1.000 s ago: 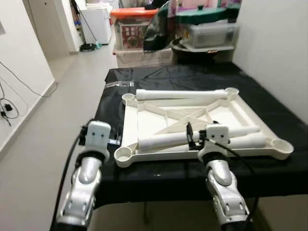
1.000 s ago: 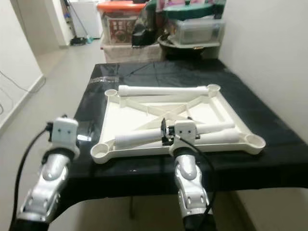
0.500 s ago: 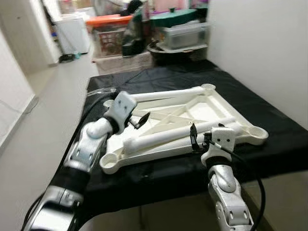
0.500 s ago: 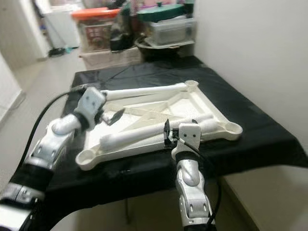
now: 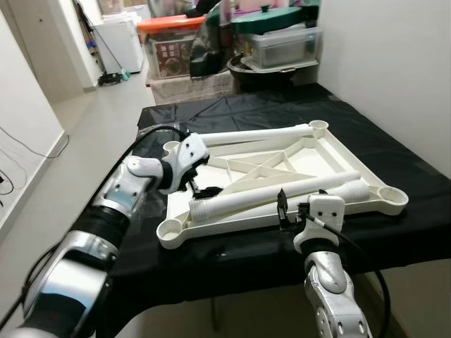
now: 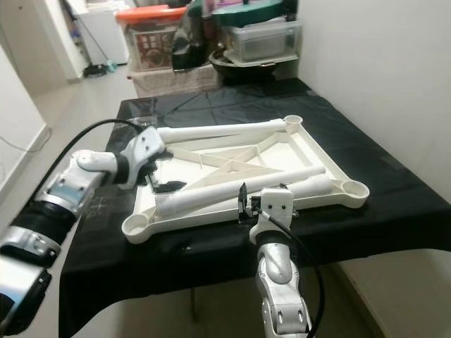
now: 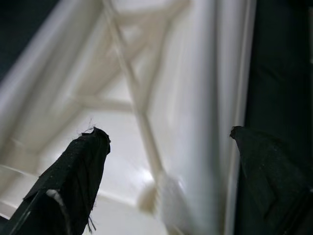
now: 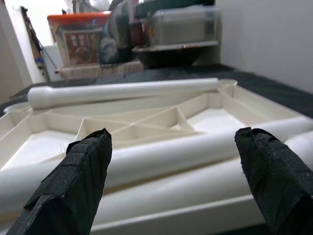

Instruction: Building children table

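Since a second ago: left arm swung up from beside the bench and in over the near-left part of the upturned white tabletop (image 5: 331,158); camera shifted as well.

Head views: tabletop lying underside-up on the black-covered bench (image 5: 394,151), corner sockets open, cross ribs showing. Two white legs (image 5: 271,197) loose across the near side, a third white leg (image 5: 257,134) resting along the far edge. No leg standing in a socket, so by the look of it assembly hardly begun; every leg yet to be seated. Left tool (image 5: 199,186) reaching in at the left rim near the end of the front leg, elbow bent, forearm angled inward, black fingers spread and empty. Right tool (image 5: 282,209) raised at the near edge of the tabletop, forearm upright, wrist pointing straight ahead. Storage boxes (image 5: 278,42) stacked beyond the bench.

Left wrist view: fingers (image 7: 78,171) wide apart above ribs and rim, gripping nothing.

Right wrist view: fingers (image 8: 83,171) spread wide, near leg lying crosswise just ahead, nothing pinched.
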Controlling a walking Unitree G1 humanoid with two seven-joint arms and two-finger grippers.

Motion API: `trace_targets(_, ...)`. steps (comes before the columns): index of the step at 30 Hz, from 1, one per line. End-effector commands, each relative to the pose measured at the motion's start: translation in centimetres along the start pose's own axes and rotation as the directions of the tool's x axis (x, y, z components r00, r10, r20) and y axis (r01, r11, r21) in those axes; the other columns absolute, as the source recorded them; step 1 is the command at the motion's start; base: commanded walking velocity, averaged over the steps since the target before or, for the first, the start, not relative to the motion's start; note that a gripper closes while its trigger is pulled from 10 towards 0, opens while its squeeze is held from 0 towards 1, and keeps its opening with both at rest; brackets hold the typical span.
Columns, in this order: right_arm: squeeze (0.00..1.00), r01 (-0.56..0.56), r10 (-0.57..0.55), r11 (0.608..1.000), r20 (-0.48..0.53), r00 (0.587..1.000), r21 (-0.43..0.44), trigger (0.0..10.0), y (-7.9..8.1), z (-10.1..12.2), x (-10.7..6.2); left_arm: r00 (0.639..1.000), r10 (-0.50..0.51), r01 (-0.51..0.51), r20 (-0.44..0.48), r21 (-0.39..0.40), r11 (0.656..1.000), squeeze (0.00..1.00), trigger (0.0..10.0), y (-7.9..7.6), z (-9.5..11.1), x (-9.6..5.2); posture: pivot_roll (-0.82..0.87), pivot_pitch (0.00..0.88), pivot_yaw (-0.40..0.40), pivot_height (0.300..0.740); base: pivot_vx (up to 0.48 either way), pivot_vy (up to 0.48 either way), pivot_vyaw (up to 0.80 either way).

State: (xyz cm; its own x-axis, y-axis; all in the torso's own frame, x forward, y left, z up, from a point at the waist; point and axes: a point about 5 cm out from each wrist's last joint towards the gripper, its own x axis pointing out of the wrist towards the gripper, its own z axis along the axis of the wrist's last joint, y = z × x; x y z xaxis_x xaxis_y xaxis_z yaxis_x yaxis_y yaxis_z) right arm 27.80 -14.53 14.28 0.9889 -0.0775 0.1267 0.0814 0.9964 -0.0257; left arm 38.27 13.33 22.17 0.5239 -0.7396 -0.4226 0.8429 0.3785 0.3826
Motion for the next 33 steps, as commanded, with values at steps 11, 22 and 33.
trace_targets(11, 0.0, -0.047, 0.046, 0.999, -0.042, 0.998, -0.011, 10.0, 0.4, 0.7, -2.3, 0.98, -0.167, 0.162, -0.109, -0.053, 0.985, 0.0, 10.0, -0.2, -1.3, 0.9, 0.03, 0.099, 0.106, 0.74, 0.0, 0.0, 0.0)
trace_targets(22, 0.0, -0.052, 0.05, 0.999, -0.07, 0.996, -0.014, 10.0, 0.1, 1.4, -3.6, 0.987, -0.097, 0.102, -0.125, 0.035, 0.994, 0.0, 10.0, -0.4, -1.0, 2.3, 0.01, 0.158, 0.105, 0.74, 0.0, 0.0, 0.0)
trace_targets(33, 0.0, -0.058, 0.057, 0.998, -0.091, 0.994, -0.005, 10.0, 0.3, 1.7, -4.1, 0.986, -0.089, 0.094, -0.139, 0.03, 0.995, 0.0, 10.0, -0.5, -1.3, 2.5, 0.02, 0.186, 0.109, 0.74, 0.0, 0.0, 0.0)
